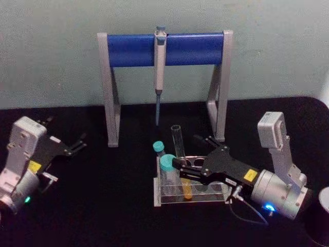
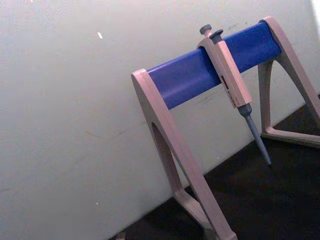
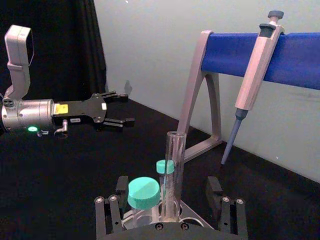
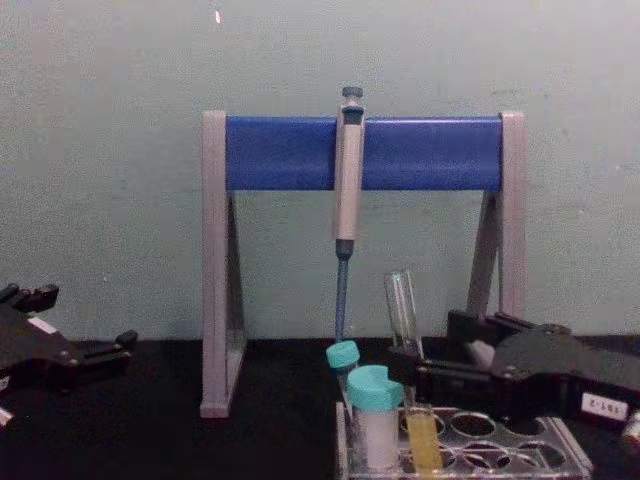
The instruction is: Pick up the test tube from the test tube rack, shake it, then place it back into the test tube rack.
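Release step: right pincer (image 1: 189,152), released, straddled test tube (image 1: 178,141) standing in rack (image 1: 160,198); next move called for backing away, leaving tube in rack; left pincer (image 1: 79,144) idle far left, released

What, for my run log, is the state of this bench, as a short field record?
test tube: upright in the rack, yellow-orange liquid at the bottom, put back
test tube rack: on the black table, in front of the pipette stand
right gripper: open, one finger on each side of the test tube
left gripper: open, parked at the table's left
teal-capped tubes: two, at the rack's left end
pipette: hanging from the stand's blue bar
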Robot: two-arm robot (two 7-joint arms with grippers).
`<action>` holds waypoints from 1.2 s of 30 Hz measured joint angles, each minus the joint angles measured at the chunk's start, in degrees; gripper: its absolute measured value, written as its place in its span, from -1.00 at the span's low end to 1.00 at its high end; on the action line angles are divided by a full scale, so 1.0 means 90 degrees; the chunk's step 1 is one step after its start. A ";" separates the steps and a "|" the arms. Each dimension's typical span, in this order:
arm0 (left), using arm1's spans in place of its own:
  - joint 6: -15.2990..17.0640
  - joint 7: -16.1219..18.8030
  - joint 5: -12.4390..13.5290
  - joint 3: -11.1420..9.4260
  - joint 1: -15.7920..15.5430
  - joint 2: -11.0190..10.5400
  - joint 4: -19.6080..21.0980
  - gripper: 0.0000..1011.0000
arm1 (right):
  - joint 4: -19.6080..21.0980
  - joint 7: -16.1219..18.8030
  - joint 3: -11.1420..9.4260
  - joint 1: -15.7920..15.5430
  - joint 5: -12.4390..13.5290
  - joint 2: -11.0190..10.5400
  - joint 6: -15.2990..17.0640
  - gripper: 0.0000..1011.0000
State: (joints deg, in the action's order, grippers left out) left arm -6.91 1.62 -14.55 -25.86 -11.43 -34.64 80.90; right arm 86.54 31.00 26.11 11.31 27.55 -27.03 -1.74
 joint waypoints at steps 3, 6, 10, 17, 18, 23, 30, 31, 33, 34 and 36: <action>0.0000 0.0000 0.0000 0.0000 0.0000 0.0000 0.0000 0.98 | 0.0000 0.0000 0.0000 0.0000 0.0000 0.0000 0.0001 0.98; 0.0000 0.0000 0.0000 0.0000 0.0000 0.0000 0.0000 0.98 | 0.0000 -0.0001 0.0000 0.0000 0.0000 0.0000 0.0000 0.98; 0.0000 0.0000 0.0000 0.0000 0.0000 0.0000 0.0000 0.98 | 0.0000 0.0000 0.0000 0.0000 0.0000 0.0000 0.0000 0.98; 0.0000 0.0000 0.0000 0.0000 0.0000 0.0000 0.0000 0.98 | 0.0084 0.0111 -0.0128 -0.0020 0.0190 0.0040 -0.0240 0.98; 0.0000 0.0000 -0.0001 0.0000 0.0000 0.0000 0.0000 0.98 | 0.0111 0.0112 -0.0158 -0.0027 0.0212 0.0045 -0.0282 0.98; 0.0000 0.0000 0.0000 0.0000 0.0000 0.0000 0.0000 0.98 | 0.0328 -0.0055 -0.0415 -0.0144 0.0272 0.0087 -0.0662 0.98; 0.0000 0.0000 0.0000 0.0000 0.0000 0.0000 0.0000 0.98 | 0.0573 -0.0926 -0.0851 -0.0475 -0.0178 0.0275 -0.1141 0.98; 0.0000 0.0000 0.0000 0.0000 0.0000 0.0000 0.0000 0.98 | 0.0591 -0.1037 -0.0898 -0.0518 -0.0258 0.0300 -0.1183 0.98; 0.0000 0.0000 -0.0001 0.0000 0.0000 0.0000 0.0000 0.98 | 0.0630 -0.1414 -0.1030 -0.0647 -0.0508 0.0383 -0.1265 0.98; 0.0000 0.0000 0.0000 0.0000 0.0000 0.0000 0.0000 0.98 | 0.0641 -0.1691 -0.1110 -0.0734 -0.0692 0.0444 -0.1286 0.98; 0.0000 0.0000 0.0000 0.0000 0.0000 0.0000 0.0000 0.98 | 0.0641 -0.1944 -0.1182 -0.0820 -0.0862 0.0506 -0.1286 0.98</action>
State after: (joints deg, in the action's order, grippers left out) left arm -6.91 1.62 -14.55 -25.86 -11.43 -34.65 80.90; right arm 92.31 13.50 15.47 3.92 19.79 -22.47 -13.32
